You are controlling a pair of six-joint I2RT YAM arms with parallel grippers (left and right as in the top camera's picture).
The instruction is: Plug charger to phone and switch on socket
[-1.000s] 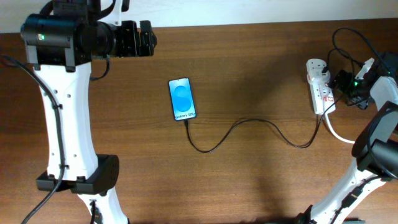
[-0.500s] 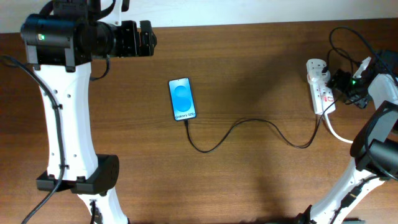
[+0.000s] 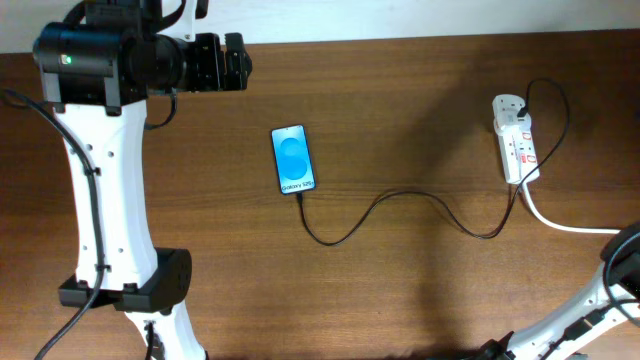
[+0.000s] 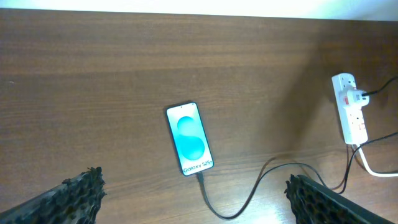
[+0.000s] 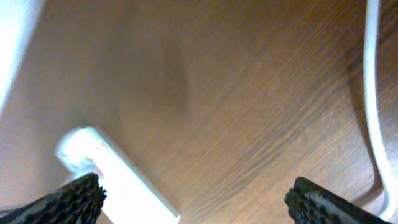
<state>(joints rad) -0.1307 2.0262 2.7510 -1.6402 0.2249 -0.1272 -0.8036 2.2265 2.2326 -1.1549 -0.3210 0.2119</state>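
jaws of the left gripper and right gripper are spread wide, nothing held. the phone is laid left of centre, screen up, the charger met at its lower end (seemingly plugged) and curved loosely to the socket far right, slack left so nothing is tugged.

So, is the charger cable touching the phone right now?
Touching. In the left wrist view the cable runs straight into the phone's lower edge, with no gap; the overhead view agrees.
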